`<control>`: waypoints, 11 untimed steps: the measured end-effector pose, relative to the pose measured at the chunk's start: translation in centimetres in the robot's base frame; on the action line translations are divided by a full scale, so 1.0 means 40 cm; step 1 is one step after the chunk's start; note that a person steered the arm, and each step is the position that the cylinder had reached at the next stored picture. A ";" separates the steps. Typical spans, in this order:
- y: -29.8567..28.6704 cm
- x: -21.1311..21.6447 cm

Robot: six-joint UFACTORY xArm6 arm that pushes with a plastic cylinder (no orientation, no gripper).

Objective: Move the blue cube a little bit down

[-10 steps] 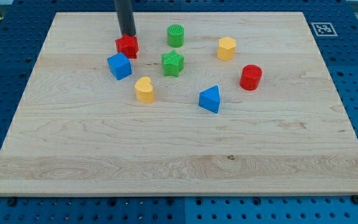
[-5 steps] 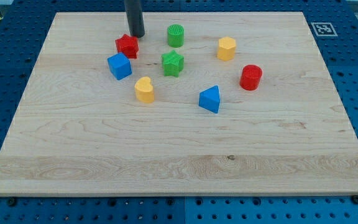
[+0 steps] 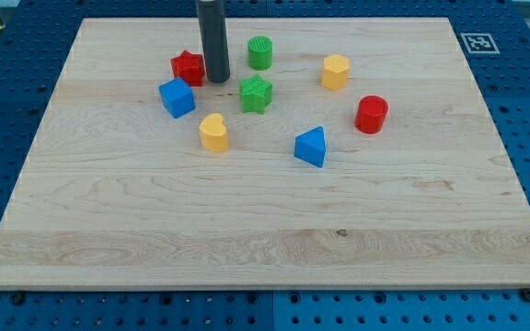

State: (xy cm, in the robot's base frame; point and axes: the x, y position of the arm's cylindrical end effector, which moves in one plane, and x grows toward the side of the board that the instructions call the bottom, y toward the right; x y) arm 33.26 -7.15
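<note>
**Inspector:** State of my tip (image 3: 217, 80)?

**Assessor:** A bare dark rod; it grasps nothing. It stands just right of the red plastic star block (image 3: 188, 66), up-right of the small blue plastic cube (image 3: 177, 97), apart from it, seemingly positioning above the cube to push downward.

**Inspector:** The cube?

**Assessor:** Upper-left on the wooden board (image 3: 265, 230), slightly turned, untouched.

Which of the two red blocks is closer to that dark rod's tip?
The red star-like block, just left of my tip; the red cylinder sits far right.

Rod (image 3: 213, 37) cut off at view's top.
</note>
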 end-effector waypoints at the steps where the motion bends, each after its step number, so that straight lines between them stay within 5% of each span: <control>1: 0.000 0.029; 11: -0.174 0.031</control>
